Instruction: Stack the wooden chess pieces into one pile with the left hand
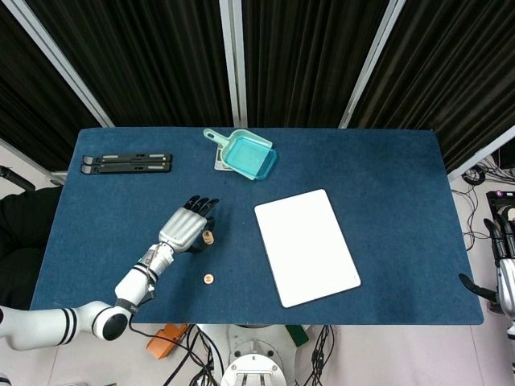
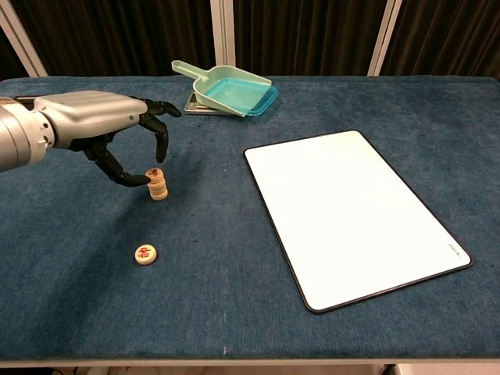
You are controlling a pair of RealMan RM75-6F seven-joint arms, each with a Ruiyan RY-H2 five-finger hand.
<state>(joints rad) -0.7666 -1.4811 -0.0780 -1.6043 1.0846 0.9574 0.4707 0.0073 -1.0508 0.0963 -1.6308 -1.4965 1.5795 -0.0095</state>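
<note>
Three wooden chess pieces form a stack (image 2: 158,184) on the blue surface (image 2: 234,273), left of the white board (image 2: 355,215). My left hand (image 2: 105,129) arches over the stack, fingers spread, one fingertip beside the top piece. One loose piece (image 2: 144,254) lies nearer. My right hand (image 1: 503,261) hangs off the surface's right edge; its state cannot be told.

Left hand (image 1: 183,229) extends over the blue table (image 1: 121,201) left of centre, fingers spread beside a small pile of wooden chess pieces (image 1: 207,237); contact cannot be determined. One loose piece (image 1: 208,279) lies nearer the front edge. White board (image 1: 306,247) right of centre. Teal scoop (image 1: 245,154) near rear edge; black bars (image 1: 127,164) near rear-left corner. Right hand (image 1: 503,257) off the table's right edge.
</note>
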